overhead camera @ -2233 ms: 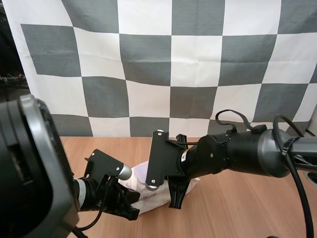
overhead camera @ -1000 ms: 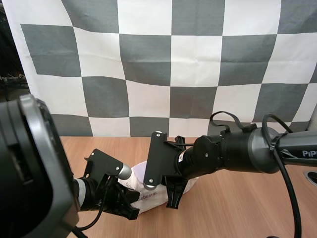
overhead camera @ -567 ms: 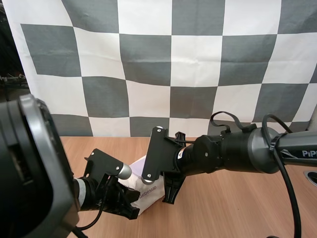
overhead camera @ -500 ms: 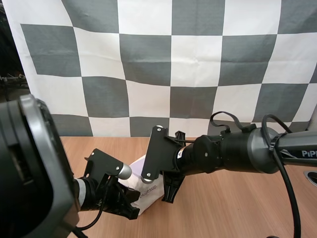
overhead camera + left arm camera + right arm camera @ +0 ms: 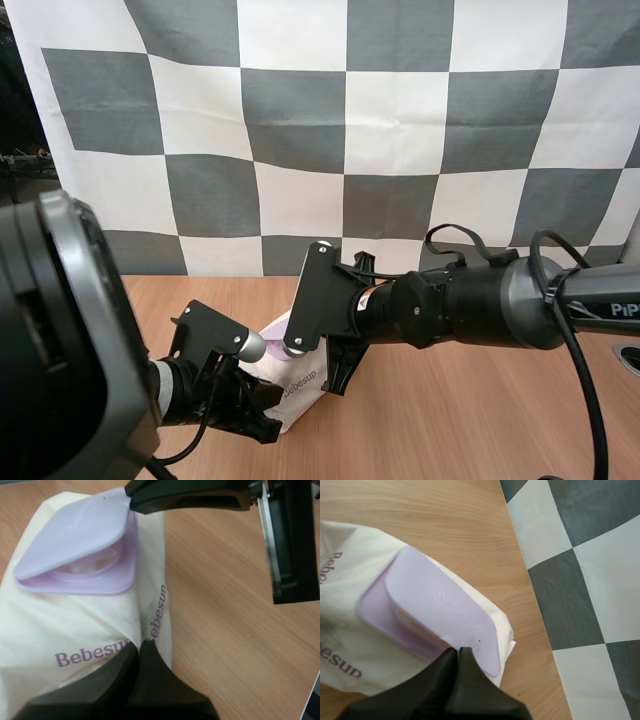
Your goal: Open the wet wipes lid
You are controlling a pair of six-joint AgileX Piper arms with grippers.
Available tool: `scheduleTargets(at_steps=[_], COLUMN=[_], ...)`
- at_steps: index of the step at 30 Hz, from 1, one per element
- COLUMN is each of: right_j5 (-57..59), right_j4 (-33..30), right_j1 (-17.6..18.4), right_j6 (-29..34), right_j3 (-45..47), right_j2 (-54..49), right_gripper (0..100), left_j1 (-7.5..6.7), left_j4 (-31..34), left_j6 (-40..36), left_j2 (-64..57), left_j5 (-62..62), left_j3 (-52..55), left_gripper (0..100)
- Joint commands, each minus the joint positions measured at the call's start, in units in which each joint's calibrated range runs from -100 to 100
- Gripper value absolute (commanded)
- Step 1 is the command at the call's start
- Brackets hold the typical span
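The wet wipes pack (image 5: 292, 388) is white with purple "Bebesun" lettering and lies on the wooden table between the two arms. My left gripper (image 5: 141, 647) is shut on a fold of the pack's (image 5: 65, 630) wrapper at its near end. The lilac lid (image 5: 75, 530) stands partly lifted, hinged at one side, with a gap under its raised edge. My right gripper (image 5: 458, 652) is shut, its fingers together as one wedge, with the tip against the raised lip of the lid (image 5: 440, 605). From the left wrist, the right gripper (image 5: 134, 501) touches the lid's far corner.
The bare wooden table (image 5: 480, 420) stretches to the right of the pack. The right arm's thick body (image 5: 470, 305) hangs low over the table's middle. The left arm's base (image 5: 60, 350) fills the near left.
My right gripper has slid left and risen along the pack, and the lid's edge has come up with it. The pack has tipped toward the left. The left gripper has stayed put.
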Motion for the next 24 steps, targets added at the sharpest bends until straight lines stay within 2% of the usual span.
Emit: scheduleTargets(at_steps=[1, 10, 24], right_j5=[-1.6, -8.5, -6.1], right_j4=[0.0, 0.0, 1.4], right_j1=[0.0, 0.0, 0.2], right_j6=[0.0, 0.0, 0.0], right_j3=[-0.1, -0.2, -12.4], right_j2=[0.1, 1.9, 13.5], right_gripper=[0, 0, 0], left_j1=[-0.03, -0.03, -0.03], left_j4=[0.0, 0.0, 0.0], left_j6=[0.9, 0.9, 0.9], left_j2=[0.0, 0.0, 0.0], left_j5=[0.1, 0.1, 0.1], left_j3=[0.0, 0.0, 0.0], left_gripper=[0, 0, 0])
